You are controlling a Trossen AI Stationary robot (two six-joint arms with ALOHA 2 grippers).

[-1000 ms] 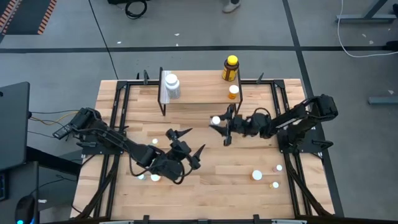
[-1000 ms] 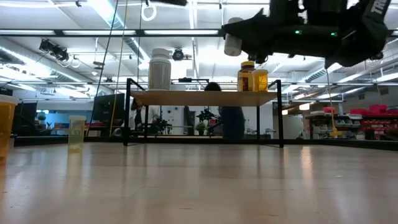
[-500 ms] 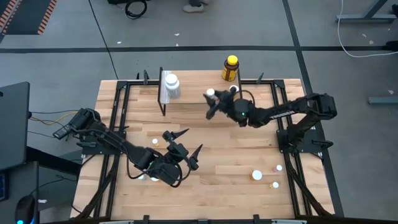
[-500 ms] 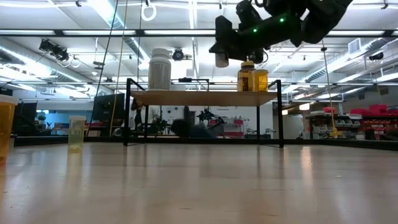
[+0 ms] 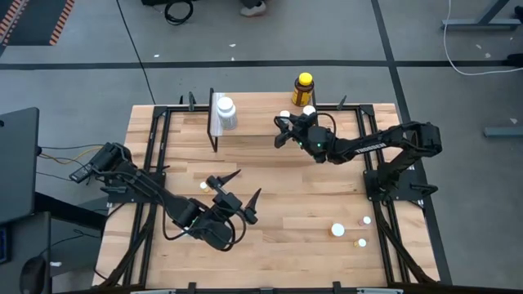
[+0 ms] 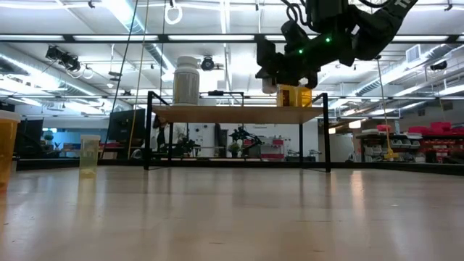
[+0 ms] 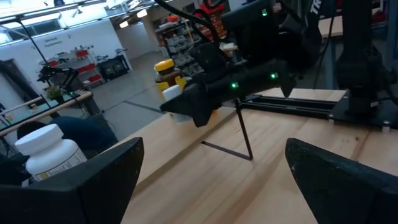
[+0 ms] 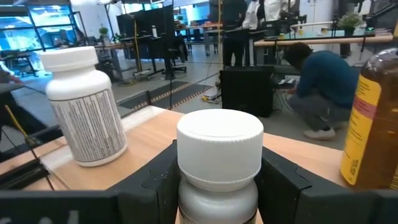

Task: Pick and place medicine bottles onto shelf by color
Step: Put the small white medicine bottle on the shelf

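My right gripper [image 5: 286, 131] is over the light-wood shelf [image 5: 253, 124], shut on a small white-capped bottle [image 8: 219, 149], which also shows in the high view [image 5: 284, 115]. On the shelf stand a larger white bottle [image 5: 225, 112], a dark amber yellow-capped bottle [image 5: 303, 88] and a small orange bottle [image 5: 309, 111], partly hidden by the arm. My left gripper [image 5: 239, 189] is open and empty above the table's near-left part. Small bottles stand on the table at the left [image 5: 203, 186] and the near right [image 5: 337, 230]. My right gripper pinches the small bottle's body [image 8: 217, 199] just below its white cap, between its two fingers [image 8: 155, 183]. The fingers come about level from the table's right. The bottle is upright just over the shelf plank [image 6: 239, 113]; whether its bottom touches the plank I cannot tell.
Two more small bottles [image 5: 366, 220] [image 5: 360, 242] stand near the right edge. In the low view an orange bottle [image 6: 6, 148] and a pale one [image 6: 89, 154] stand at the left. Black rails [image 5: 159, 131] frame the table. A person [image 8: 323, 81] crouches beyond the far edge.
My right gripper has carried the small bottle from mid-table toward the far edge, up over the shelf, then down toward the plank beside the amber bottles, with the bottle upright. My left gripper has drifted a little toward the near-left and stayed open.
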